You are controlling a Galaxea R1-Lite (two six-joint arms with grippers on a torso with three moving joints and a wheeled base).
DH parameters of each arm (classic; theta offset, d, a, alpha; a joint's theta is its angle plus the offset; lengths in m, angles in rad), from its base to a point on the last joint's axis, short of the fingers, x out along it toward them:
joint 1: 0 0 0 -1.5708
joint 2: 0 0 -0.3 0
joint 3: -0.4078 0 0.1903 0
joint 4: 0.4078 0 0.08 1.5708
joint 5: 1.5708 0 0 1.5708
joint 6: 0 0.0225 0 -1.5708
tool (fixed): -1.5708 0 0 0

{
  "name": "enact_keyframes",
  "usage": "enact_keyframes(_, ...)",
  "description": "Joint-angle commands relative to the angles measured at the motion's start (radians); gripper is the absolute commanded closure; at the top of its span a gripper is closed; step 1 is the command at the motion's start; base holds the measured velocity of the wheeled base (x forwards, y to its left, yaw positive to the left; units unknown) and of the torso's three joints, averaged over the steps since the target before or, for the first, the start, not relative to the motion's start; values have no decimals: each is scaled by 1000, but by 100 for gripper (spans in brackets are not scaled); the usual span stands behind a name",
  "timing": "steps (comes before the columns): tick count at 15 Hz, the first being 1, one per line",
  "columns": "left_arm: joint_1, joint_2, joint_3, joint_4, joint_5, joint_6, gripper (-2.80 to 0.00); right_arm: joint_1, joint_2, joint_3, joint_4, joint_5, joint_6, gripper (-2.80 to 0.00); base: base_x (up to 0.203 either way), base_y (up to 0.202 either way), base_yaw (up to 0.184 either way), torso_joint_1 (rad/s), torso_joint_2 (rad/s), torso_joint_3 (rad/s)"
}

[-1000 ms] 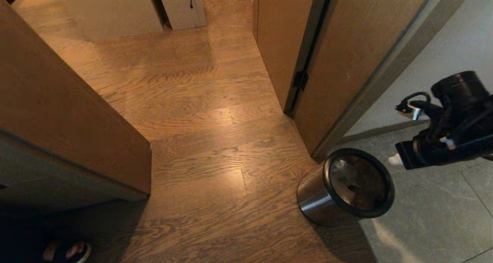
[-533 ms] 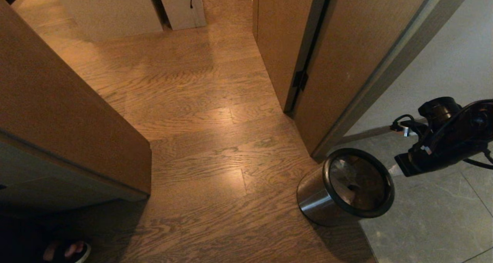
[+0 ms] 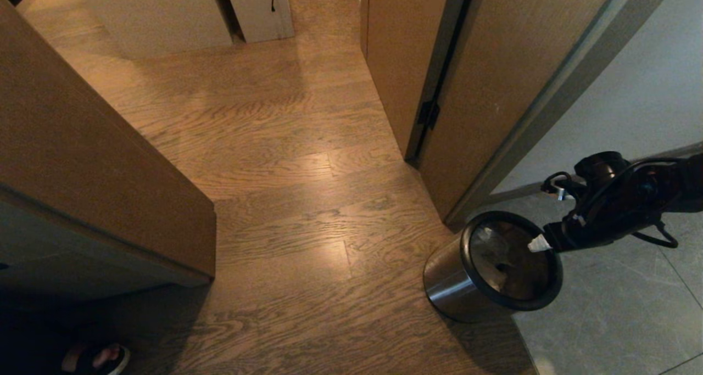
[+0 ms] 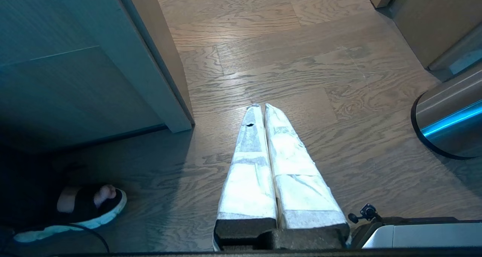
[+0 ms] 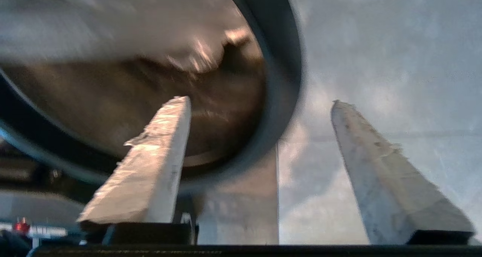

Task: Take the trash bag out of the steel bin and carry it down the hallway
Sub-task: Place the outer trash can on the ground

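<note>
The steel bin (image 3: 483, 273) stood on the wood floor (image 3: 285, 216), right at the seam w/ the grey tile floor (image 3: 615, 309), just beside the door frame (image 3: 527, 128). The trash bag (image 3: 508, 259) sat inside it as a thin crinkled liner, w/ some dark bits at the bottom; its edge wasn't clearly visible around the black rim (image 3: 554, 276).

The right gripper (image 5: 260, 102) hung over the bin's rim on the tile side, fingers spread wide and holding nothing. In the right wrist view one finger (image 5: 165, 144) lay over the bin mouth, the other finger (image 5: 361, 144) outside over the tile, so they straddled the rim. The left gripper (image 4: 261, 108) was parked low over the wood floor, fingers pressed together, empty, well apart from the bin.

Risks, as a judgement:
- Fingers straddling the rim could pinch rim + bag together; lifting then would drag the whole bin or pop off its top section, not free the bag.
- Bin looks light and unbraced, w/ the left arm idle; a sideways push from the descending finger could tip or slide it.
- Thin plastic could tear if grabbed by a small fold, or slip from the fingers.
- Closing too high would catch air, since the bag's edge is hard to make out.
- A person's foot in a sandal (image 4: 88, 202) stood nearby on the left; prob. no issue unless the base drives that way.
</note>
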Motion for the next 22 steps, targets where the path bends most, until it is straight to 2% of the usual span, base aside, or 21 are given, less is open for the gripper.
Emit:
enact_keyframes(1,0,0,0,0,1,0,0,10,51,-18,-20,1,1,-280,0,0,0,0,0,0)
enact_keyframes(13,0,-1,0,0,1,0,0,-10,157,-98,-148,-3,-1,-280,0,0,0,0,0,0)
enact_keyframes(14,0,0,0,0,1,0,0,-16,158,-99,-155,0,-1,0,0,0,0,0,0,0)
enact_keyframes(22,0,0,0,0,0,0,0,-18,146,-96,-185,-7,-5,0,0,0,0,0,0,0)
